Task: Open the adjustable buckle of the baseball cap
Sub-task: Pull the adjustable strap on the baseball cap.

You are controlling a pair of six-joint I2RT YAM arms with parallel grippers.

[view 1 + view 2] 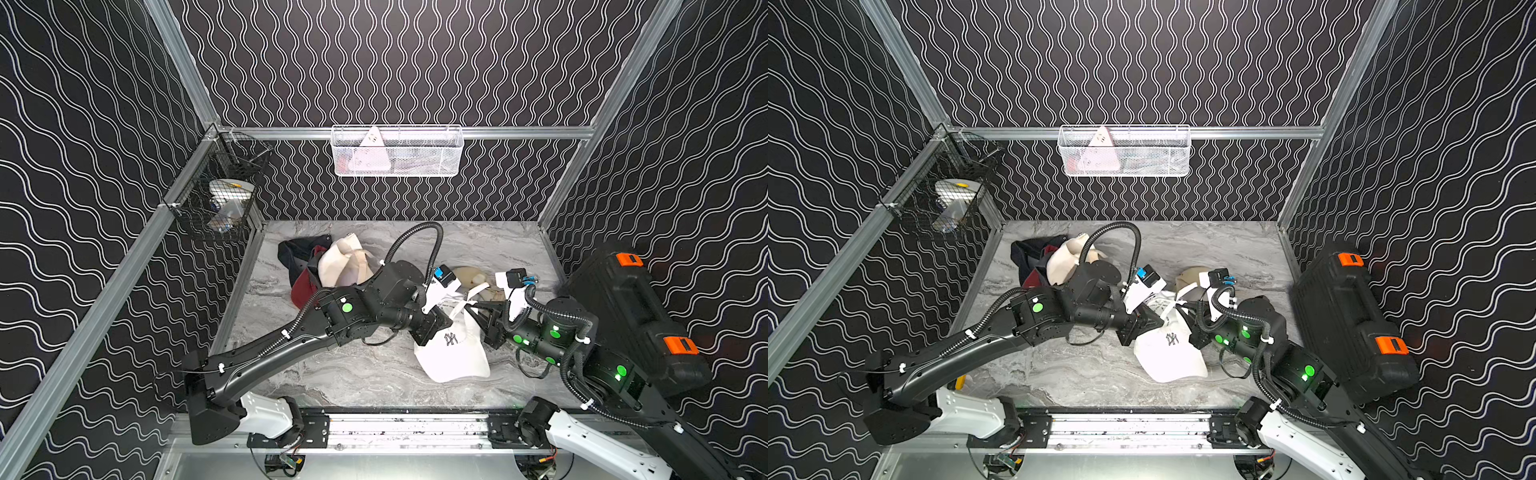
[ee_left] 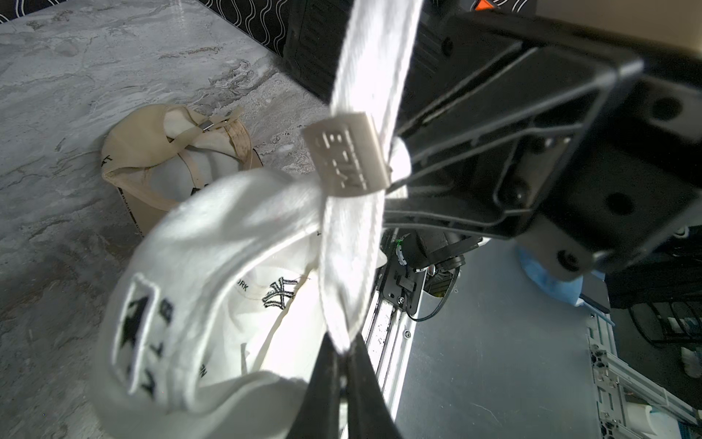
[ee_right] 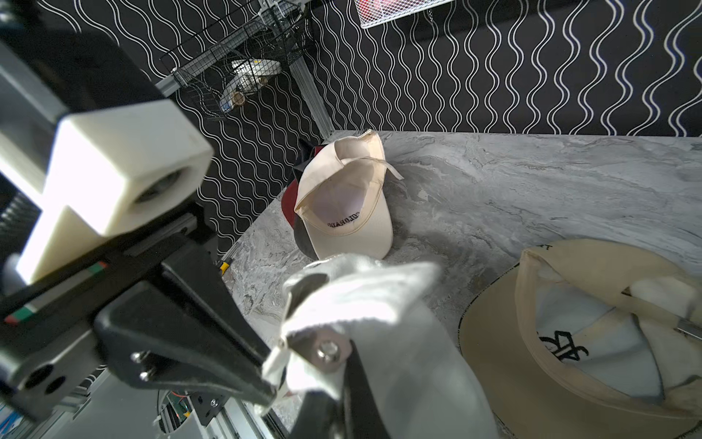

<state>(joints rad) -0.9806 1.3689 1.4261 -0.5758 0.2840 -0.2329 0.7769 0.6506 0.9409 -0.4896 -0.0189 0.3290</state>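
1. White cap (image 1: 457, 357): a black interlocked "NY" sign on the front, in both top views.
2. Inside this cap, in the left wrist view: the same "NY" sign and the letters "ORK" on the inner band (image 2: 266, 290).
3. Metal buckle (image 2: 347, 157): raised letters, too unclear to read.
4. Cream cap (image 3: 349, 213): "COLORAD" inside, upside down.

Cameras: stereo head up high, one on each wrist.
Both top views look steeply down from above the front rail (image 1: 407, 428) onto the whole table (image 1: 353, 374), far off, nearly identical. Left wrist view, very close on the white cap (image 2: 228, 213), faces rightward; right wrist view, equally close, faces the back-left corner. All share that cap.
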